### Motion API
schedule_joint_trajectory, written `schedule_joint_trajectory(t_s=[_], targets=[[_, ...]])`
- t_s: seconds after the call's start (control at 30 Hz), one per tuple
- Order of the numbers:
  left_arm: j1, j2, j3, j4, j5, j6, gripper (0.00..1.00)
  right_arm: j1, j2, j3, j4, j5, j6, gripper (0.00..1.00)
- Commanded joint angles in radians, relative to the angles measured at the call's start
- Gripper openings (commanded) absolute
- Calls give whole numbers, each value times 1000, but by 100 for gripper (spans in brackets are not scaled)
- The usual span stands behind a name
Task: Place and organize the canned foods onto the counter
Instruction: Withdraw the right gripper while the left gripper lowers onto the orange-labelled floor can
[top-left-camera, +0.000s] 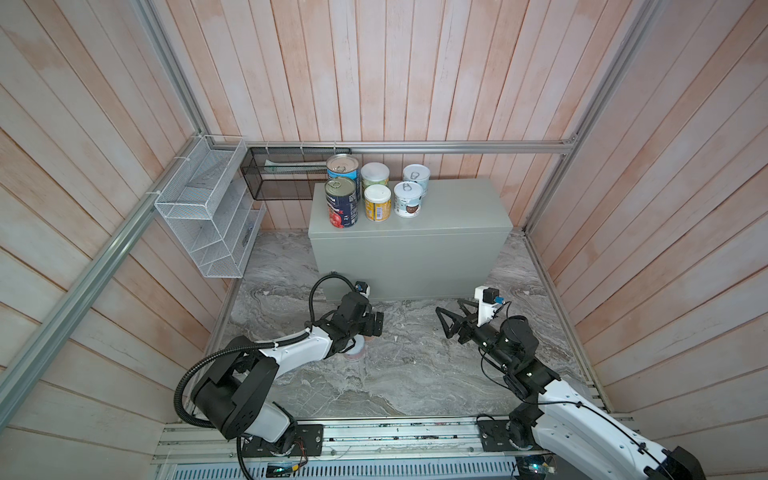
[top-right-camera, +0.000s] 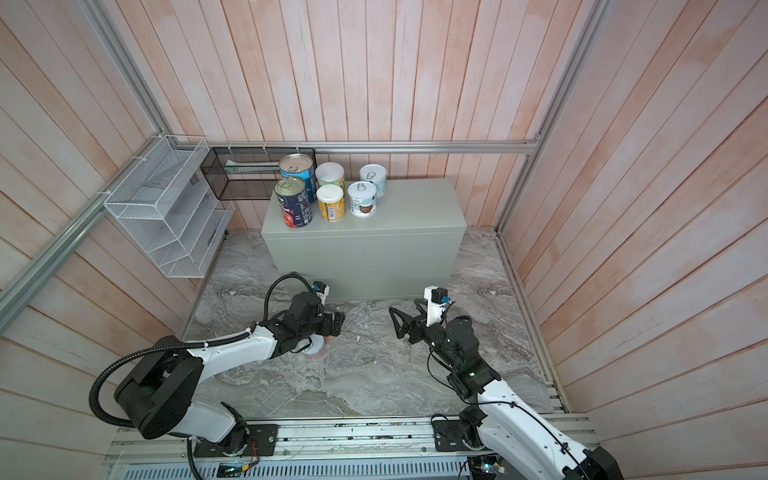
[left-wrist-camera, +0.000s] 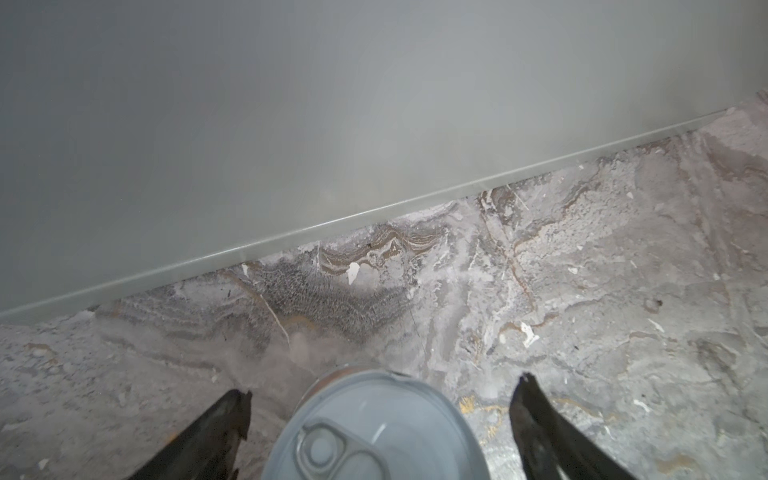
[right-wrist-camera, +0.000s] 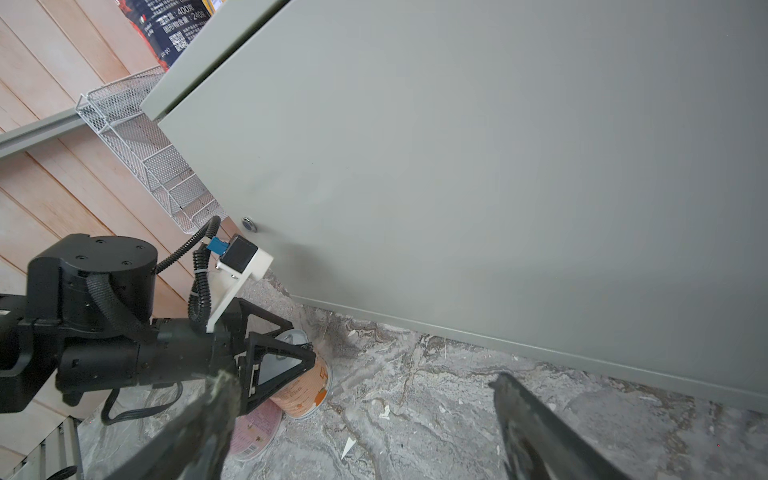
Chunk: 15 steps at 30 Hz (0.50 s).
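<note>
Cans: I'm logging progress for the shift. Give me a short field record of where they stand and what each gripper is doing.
on counter: six cans upright, two rows of three at its left end: navy can, blue can, two white-lidded cans, two pull-tab cans
on marble: two cans close together, orange-labelled can and pink can
left gripper: open, astride the orange-labelled can, not gripping
right gripper: open, empty, above the marble
to place: the two on the marble

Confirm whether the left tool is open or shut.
Open: the left tool has its fingers wide apart either side of the pull-tab can.
</note>
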Motion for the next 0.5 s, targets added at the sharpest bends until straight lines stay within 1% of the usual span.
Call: schedule_joint_trajectory(t_s=[0.0, 0.13, 0.2, 0.23, 0.33, 0.47], targets=[[1, 25, 32, -31, 8, 13, 100, 7, 8, 4, -13, 34, 17, 96], [-8, 37, 33, -45, -24, 36, 100, 10, 15, 2, -27, 73, 13, 95], [-15, 44, 43, -48, -15, 46, 100, 11, 18, 9, -42, 94, 12, 95], [-21, 45, 49, -51, -14, 50, 99, 10, 19, 11, -47, 99, 9, 95], [-49, 58, 62, -56, -26, 68, 92, 10, 28, 26, -71, 112, -9, 95], [-90, 97, 94, -85, -74, 103, 88, 11, 41, 53, -109, 136, -34, 95]])
